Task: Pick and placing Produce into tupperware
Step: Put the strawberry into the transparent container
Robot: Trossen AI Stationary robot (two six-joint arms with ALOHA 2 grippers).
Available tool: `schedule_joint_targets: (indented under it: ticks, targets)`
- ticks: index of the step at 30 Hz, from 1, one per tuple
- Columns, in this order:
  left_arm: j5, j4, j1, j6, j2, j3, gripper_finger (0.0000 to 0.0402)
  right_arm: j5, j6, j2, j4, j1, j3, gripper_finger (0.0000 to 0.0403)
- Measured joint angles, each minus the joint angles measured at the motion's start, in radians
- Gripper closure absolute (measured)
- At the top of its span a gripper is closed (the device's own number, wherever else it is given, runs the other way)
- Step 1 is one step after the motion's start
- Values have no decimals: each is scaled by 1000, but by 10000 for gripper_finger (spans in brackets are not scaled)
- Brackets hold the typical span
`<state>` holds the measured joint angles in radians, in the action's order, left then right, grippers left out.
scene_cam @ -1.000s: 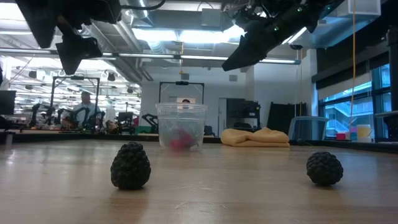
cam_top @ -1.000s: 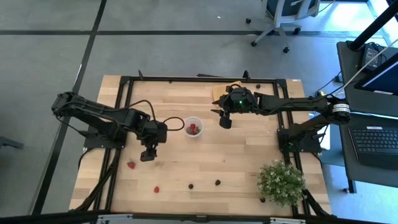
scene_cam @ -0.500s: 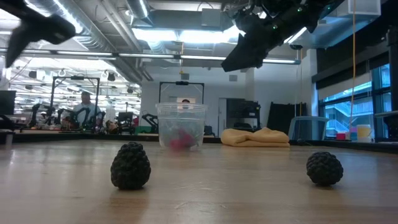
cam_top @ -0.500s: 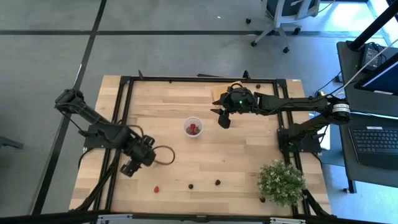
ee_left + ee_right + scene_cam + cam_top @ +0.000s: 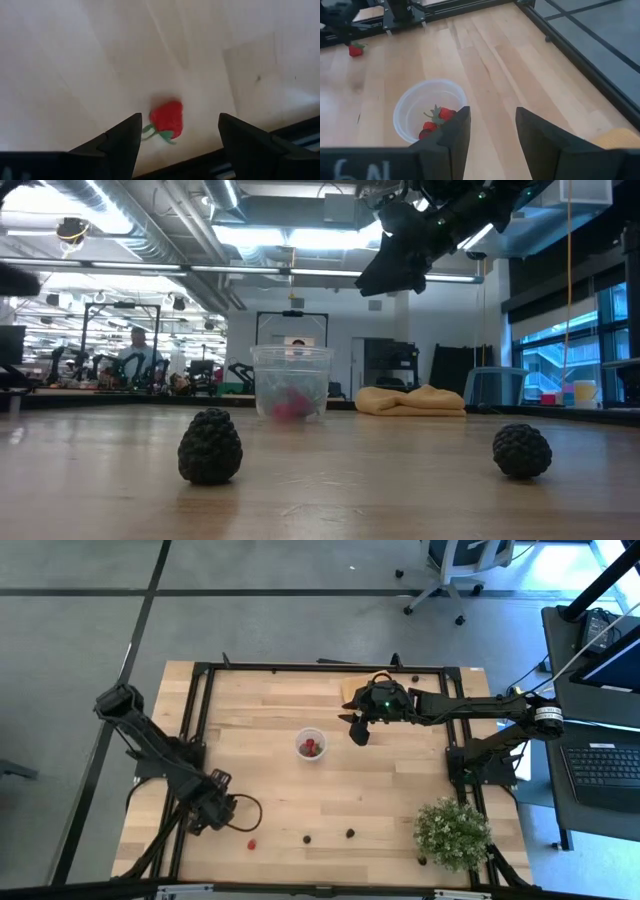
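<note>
Left wrist view shows the left gripper (image 5: 177, 131) with its two fingers spread wide and empty, a red strawberry (image 5: 167, 120) with a green stem lying on the wood between and just beyond the tips, untouched. In the high view this gripper (image 5: 208, 812) sits well away from the tupperware (image 5: 310, 746), toward the table's near left edge, and the strawberry itself is hidden under the arm there.

The right gripper (image 5: 359, 732) hangs above the table (image 5: 400, 790) just beside the tupperware, on the side facing the orange cloth (image 5: 410, 400). Its fingers (image 5: 450, 135) stand partly apart with nothing between them.

The tupperware stands upright near the table's middle, with red strawberry pieces (image 5: 436, 122) in its bottom. Farther from the tupperware, toward the near edge, lie a small red berry (image 5: 252, 844) and two dark berries (image 5: 307, 837) (image 5: 350, 833). In the low view the cup's contents are only a red blur.
</note>
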<state>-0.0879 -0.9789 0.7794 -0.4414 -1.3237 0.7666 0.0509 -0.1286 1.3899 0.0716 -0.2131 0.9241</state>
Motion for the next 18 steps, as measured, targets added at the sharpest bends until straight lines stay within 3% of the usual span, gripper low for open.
schedule_joint_targets:
  ticks: [11, 18]
  targets:
    - [60, 98, 68, -107, 9, -176, 149, 0, -28, 0, 0, 7, 0, 242]
    - [63, 221, 68, -104, 9, -211, 149, 0, -51, 0, 0, 11, 0, 242]
